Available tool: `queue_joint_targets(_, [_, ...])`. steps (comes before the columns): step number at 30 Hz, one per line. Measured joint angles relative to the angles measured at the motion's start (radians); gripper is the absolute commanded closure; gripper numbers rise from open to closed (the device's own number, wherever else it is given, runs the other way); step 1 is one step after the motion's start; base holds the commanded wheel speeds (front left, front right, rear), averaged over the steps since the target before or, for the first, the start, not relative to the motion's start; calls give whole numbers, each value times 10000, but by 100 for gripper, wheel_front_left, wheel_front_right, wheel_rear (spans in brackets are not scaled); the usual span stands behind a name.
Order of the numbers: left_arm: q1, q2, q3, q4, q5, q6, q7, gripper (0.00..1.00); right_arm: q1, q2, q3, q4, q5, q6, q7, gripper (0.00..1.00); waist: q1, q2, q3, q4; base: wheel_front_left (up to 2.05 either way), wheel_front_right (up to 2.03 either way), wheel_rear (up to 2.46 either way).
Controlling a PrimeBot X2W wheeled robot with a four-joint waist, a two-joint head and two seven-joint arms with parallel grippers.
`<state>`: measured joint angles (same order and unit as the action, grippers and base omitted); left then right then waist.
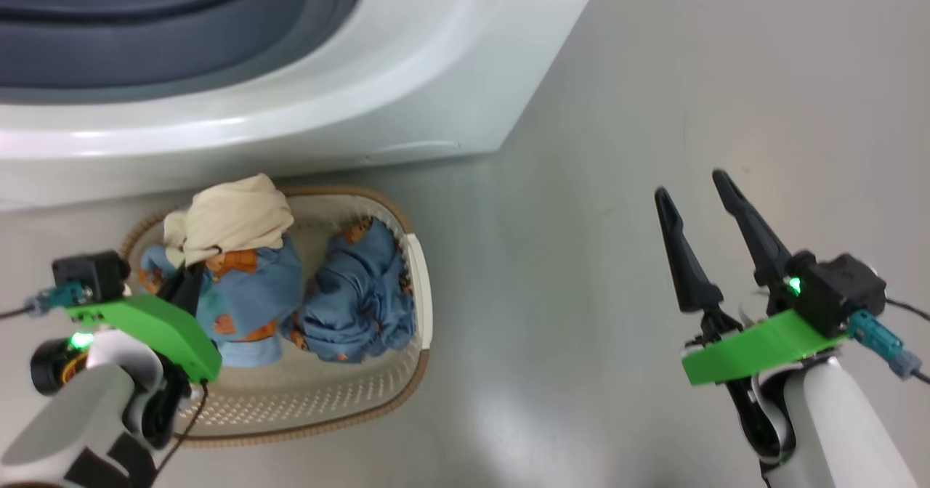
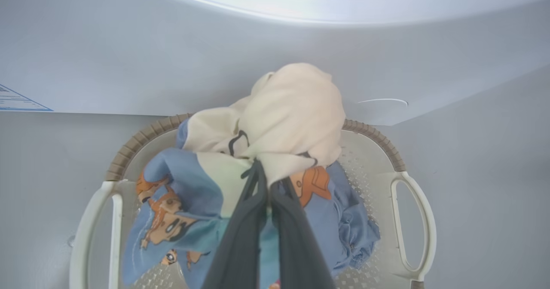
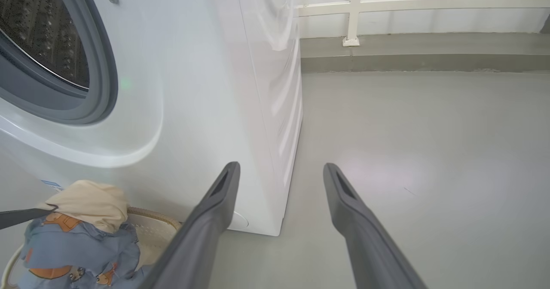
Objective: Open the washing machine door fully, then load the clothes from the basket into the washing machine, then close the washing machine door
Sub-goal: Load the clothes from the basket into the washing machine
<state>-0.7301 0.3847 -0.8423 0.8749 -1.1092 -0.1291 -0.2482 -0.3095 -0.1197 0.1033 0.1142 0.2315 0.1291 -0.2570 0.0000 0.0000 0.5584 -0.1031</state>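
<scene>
The cream basket (image 1: 418,285) stands on the floor against the front of the white washing machine (image 1: 407,74). In it are the clothes: a cream-white garment (image 1: 232,216) on top of a blue bear-print garment (image 1: 251,292), and another blue garment (image 1: 360,292) to their right. My left gripper (image 2: 265,170) is shut where the cream and blue fabric meet, and that bundle (image 3: 81,220) rises above the basket rim. Over bare floor to the right, my right gripper (image 1: 694,186) is open and holds nothing. The machine's steel drum (image 3: 38,35) shows inside its grey gasket (image 1: 182,30). The washing machine door is out of view.
Grey floor (image 1: 690,74) stretches to the right of the machine and basket. A low kerb with a white railing (image 3: 352,22) runs along the far side. A blue label (image 2: 19,99) sits on the machine's lower front, near the basket.
</scene>
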Motion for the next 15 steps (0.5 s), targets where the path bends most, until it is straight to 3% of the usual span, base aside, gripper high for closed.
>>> queue_joint_targets(15, [2954,-577,3841,-2301,3104,0,-8,100,1635,-238,-221,265,107,0,2,0,0,0,-2225,362,0,0,0])
